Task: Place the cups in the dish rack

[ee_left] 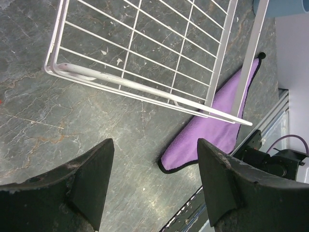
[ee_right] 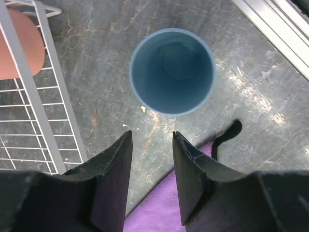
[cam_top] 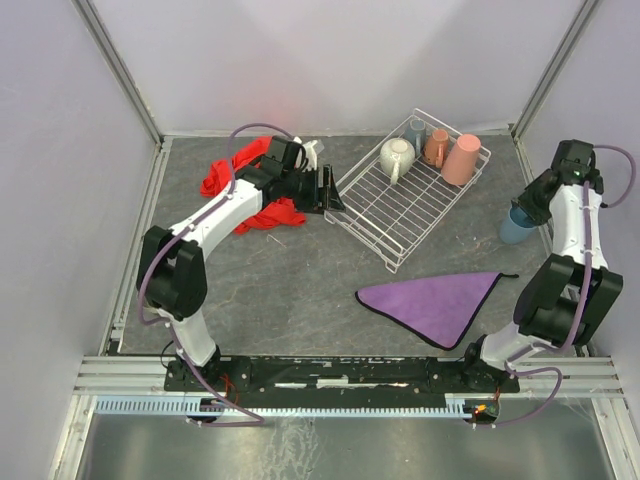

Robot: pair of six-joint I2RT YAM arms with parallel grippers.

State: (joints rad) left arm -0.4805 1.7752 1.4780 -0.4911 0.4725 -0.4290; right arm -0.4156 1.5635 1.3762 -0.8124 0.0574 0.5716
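The white wire dish rack point(cam_top: 400, 205) holds a cream handled mug point(cam_top: 397, 157), a grey-blue mug point(cam_top: 416, 132), a small orange mug point(cam_top: 436, 147) and a salmon-pink tumbler point(cam_top: 462, 159). A light-blue cup point(cam_top: 516, 225) stands upright on the table to the right of the rack. My right gripper point(ee_right: 152, 136) hovers just short of this cup point(ee_right: 172, 71), open with a narrow gap and nothing between its fingers. My left gripper point(ee_left: 154, 145) is wide open and holds nothing, just off the rack's near left corner point(ee_left: 87, 72). In the right wrist view the tumbler point(ee_right: 17, 43) shows behind a rack wire.
A purple cloth point(cam_top: 432, 300) lies flat in front of the rack, its corner under my right gripper point(ee_right: 159, 208). A red cloth point(cam_top: 238, 185) is bunched behind the left arm. Walls enclose the table at the back and on both sides.
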